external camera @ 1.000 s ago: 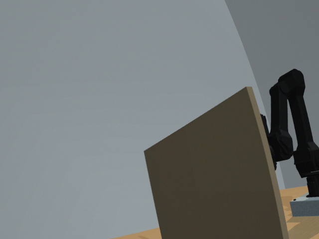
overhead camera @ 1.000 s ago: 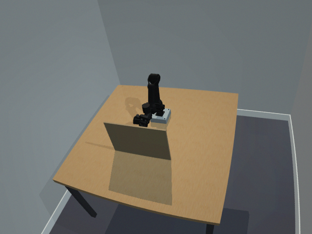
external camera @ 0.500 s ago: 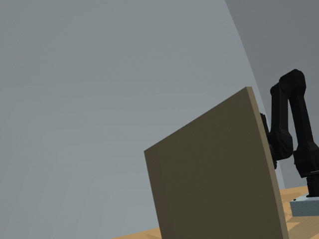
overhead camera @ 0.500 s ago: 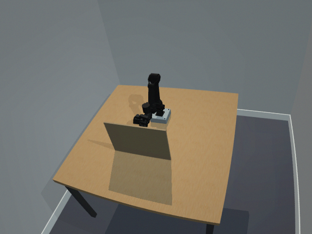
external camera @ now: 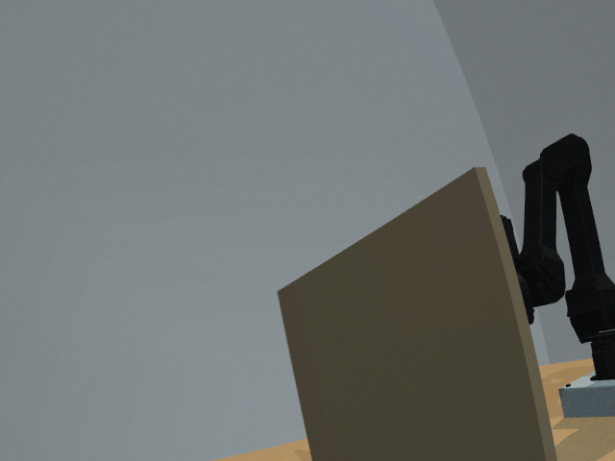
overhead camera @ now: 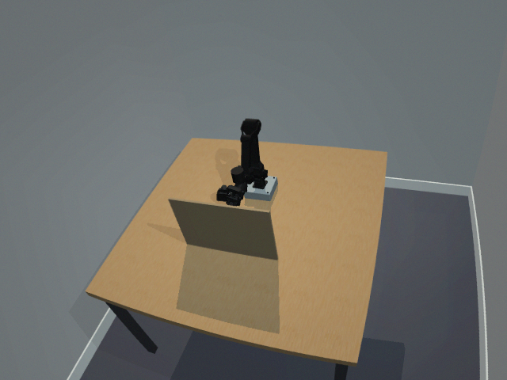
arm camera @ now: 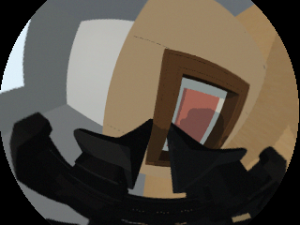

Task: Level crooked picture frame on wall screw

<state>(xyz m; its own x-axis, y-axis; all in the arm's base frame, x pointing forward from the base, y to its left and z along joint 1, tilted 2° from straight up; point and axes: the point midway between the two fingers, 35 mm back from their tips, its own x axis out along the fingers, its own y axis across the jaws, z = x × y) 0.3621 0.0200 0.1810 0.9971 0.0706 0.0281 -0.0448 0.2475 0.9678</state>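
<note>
Wooden table (overhead camera: 323, 245) (external camera: 566, 372), upright tan panel (overhead camera: 229, 229) (external camera: 412, 337) (arm camera: 136, 80), pale blue-gray arm base (overhead camera: 257, 196) (external camera: 586, 402).

Top looks steeply down from afar; exterior sits low behind the panel (overhead camera: 229, 229) (external camera: 412, 317), which both share; wrist faces its front closely.
</note>
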